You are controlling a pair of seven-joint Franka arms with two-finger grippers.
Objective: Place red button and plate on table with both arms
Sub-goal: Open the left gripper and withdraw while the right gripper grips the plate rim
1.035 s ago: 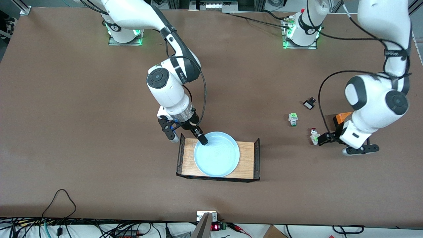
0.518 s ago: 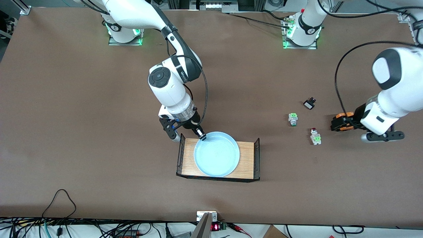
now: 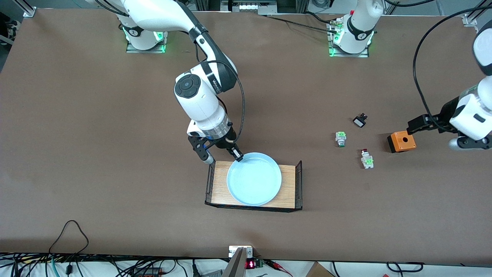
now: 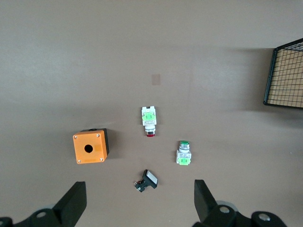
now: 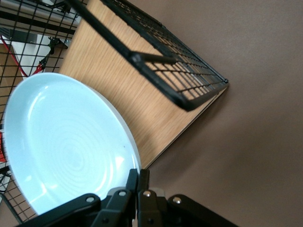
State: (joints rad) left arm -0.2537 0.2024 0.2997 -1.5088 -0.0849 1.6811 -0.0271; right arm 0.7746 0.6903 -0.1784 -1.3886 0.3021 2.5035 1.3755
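My right gripper (image 3: 237, 156) was down at the plate (image 3: 254, 184), its fingers pressed together on the rim at the edge farthest from the front camera. In the right wrist view the two pads (image 5: 138, 178) met right on the pale blue lip, with the rim pinched between them. The plate sat over the small wooden tray (image 3: 286, 189) with the black wire-mesh ends; whether it rested flat on the wood or was just lifted, I could not tell.

My left gripper (image 3: 417, 125) hung in the air toward the left arm's end of the table, high up and off to the side of the orange box (image 3: 401, 141), fingers (image 4: 72, 205) spread wide and holding nothing. The left wrist view looked straight down between those fingers at the table (image 3: 96, 134).

The red button (image 3: 366, 157) lay on its side on the brown tabletop, between the tray and the orange box, touching neither. The green-capped switch (image 3: 340, 138) lay near it, a little farther from the front camera and toward the tray. The small black-and-white switch (image 3: 359, 121) lay farther from the camera again. All three were apart from one another.
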